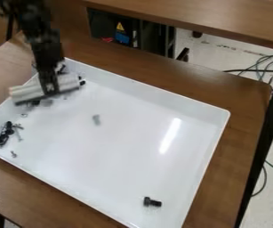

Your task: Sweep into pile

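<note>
At the upper left edge of the white tray [126, 164], the pincer [50, 88] is closed on a pale sweeping tool [26, 92], with dark small parts [36, 102] close by it. Work judged partly complete: a loose cluster of hardware [6, 133] lies near the left corner, one small screw [14, 154] just beside it. Outstanding — a grey bolt [96, 119] left of the tray's centre and a black bolt [152, 202] near the bottom — both well apart from any pile.
</note>
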Action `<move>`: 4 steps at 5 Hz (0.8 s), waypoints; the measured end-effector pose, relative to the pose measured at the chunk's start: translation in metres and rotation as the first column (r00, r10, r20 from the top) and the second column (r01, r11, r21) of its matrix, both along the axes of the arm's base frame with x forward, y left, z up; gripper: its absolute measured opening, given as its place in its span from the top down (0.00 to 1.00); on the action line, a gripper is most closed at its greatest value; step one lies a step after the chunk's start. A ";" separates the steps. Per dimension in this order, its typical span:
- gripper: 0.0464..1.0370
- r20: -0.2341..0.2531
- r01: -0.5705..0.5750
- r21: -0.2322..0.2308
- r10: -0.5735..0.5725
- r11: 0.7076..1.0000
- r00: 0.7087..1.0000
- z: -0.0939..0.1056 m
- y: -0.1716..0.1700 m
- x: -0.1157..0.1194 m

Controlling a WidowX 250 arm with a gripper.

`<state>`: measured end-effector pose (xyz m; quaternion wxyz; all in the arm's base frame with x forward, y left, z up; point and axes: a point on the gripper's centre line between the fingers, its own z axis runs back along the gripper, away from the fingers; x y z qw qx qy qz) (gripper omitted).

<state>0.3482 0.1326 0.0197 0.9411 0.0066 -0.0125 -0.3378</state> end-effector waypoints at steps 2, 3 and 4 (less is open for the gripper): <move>0.70 -0.068 -0.158 -0.047 0.154 0.986 0.986 0.029 -0.034 -0.048; 0.70 -0.086 -0.280 -0.083 0.273 0.956 0.958 0.000 -0.049 -0.070; 0.70 -0.127 -0.296 -0.149 0.279 0.943 0.952 -0.038 -0.063 -0.078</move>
